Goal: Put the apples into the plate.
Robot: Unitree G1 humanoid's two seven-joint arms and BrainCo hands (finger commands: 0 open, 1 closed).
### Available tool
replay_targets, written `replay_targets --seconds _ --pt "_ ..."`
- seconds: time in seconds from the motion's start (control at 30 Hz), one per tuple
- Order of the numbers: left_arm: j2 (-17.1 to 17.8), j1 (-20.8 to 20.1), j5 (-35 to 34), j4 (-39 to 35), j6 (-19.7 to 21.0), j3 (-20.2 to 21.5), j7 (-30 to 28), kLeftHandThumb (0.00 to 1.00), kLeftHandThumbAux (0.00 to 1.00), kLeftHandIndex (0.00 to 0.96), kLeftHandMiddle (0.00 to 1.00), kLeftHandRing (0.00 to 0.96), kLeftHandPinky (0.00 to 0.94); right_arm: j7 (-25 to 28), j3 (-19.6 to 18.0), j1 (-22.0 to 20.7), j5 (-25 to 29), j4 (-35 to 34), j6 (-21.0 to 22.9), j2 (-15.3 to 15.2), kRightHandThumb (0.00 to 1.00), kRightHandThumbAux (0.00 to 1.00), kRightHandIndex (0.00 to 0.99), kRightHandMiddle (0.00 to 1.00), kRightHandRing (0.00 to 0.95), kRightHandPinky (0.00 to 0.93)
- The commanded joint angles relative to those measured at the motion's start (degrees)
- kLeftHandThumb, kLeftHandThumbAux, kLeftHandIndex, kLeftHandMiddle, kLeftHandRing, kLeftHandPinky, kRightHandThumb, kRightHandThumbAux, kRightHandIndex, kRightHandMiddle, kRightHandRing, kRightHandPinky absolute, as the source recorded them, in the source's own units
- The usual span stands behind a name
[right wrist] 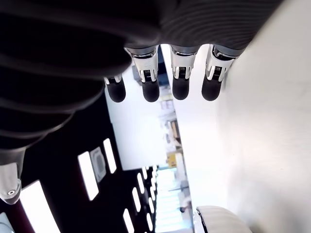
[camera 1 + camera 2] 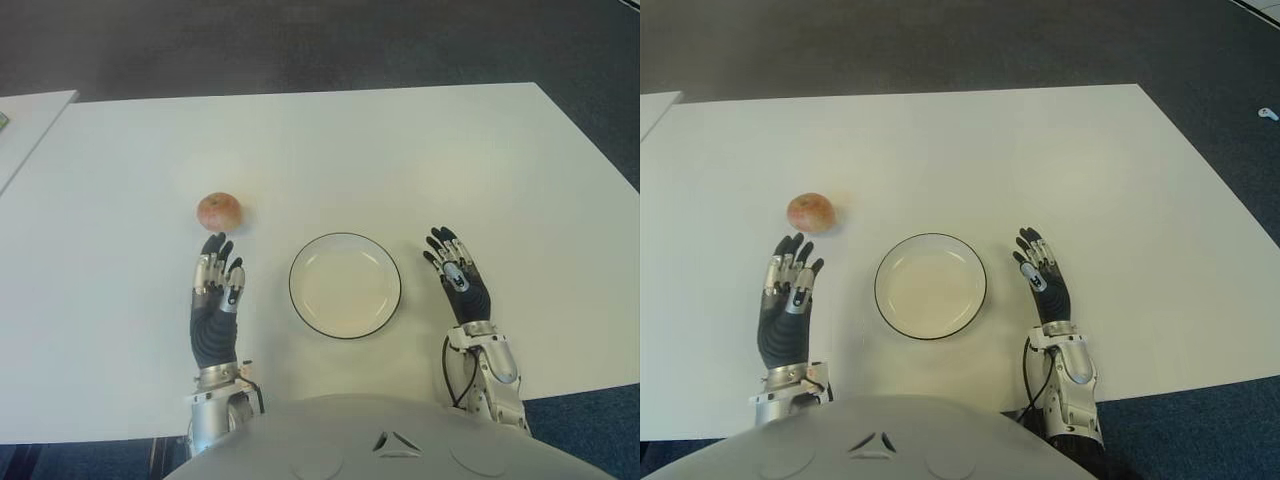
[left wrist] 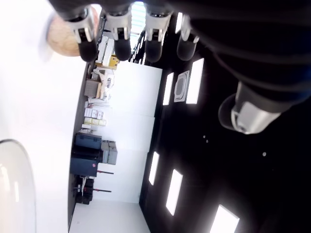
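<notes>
A white desk (image 2: 400, 150) fills most of the eye views, with dark floor (image 2: 300, 45) along the upper edge of the frame. One apple (image 2: 218, 211), reddish and yellow, lies on the desk a little left of the centre of the frame. It is not in the plate (image 2: 345, 285), which stands empty in the lower middle, white with a thin dark rim. The apple is to the upper left of the plate and apart from it. The left hand (image 2: 214, 300) shows at the lower left of the plate, just below the apple; its fingers (image 2: 213, 248) are stretched out straight, the tips come near the apple, and it holds nothing. The right hand (image 2: 458, 278) shows on the right side of the plate, also with the fingers extended and loose, and it holds nothing. A second pale surface (image 2: 25, 125) shows at the far left edge.
</notes>
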Motion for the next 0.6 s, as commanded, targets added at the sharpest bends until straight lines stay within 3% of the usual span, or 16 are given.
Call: replay_targets --seconds 0.03,0.2,0.3,0.5,0.6 --pt "1.6 -1.2 10.3 -5.5 5.6 5.6 1.5 0.152 0.551 0.067 0.003 0.0 0.045 -0.7 0.7 0.1 -1.0 3.5 2.2 0.7 0.088 0.471 0.002 0.0 0.0 0.0" --pt "2.7 -2.6 31.9 -9.9 8.0 10.3 4.3 0.167 0.581 0.041 0.0 0.0 0.046 -1.3 1.0 -0.7 -1.6 4.7 2.0 1.0 0.092 0.474 0.003 0.0 0.0 0.0" --pt "6.8 -5.4 47.2 -11.8 10.3 16.0 5.9 0.206 0.552 0.036 0.0 0.0 0.034 -1.4 1.1 -1.4 -1.9 5.9 1.8 1.0 0.093 0.474 0.002 0.0 0.0 0.0" --pt "15.0 -12.2 59.9 -12.0 15.9 22.5 1.8 0.261 0.46 0.053 0.0 0.0 0.034 -2.3 1.2 -2.2 -3.3 7.6 1.2 0.9 0.094 0.475 0.0 0.0 0.0 0.0" --pt "17.7 -15.1 64.3 -12.2 17.7 23.6 -0.5 0.27 0.421 0.067 0.0 0.0 0.046 -3.0 1.2 -2.5 -3.9 8.3 1.1 0.9 0.094 0.477 0.0 0.0 0.0 0.0"
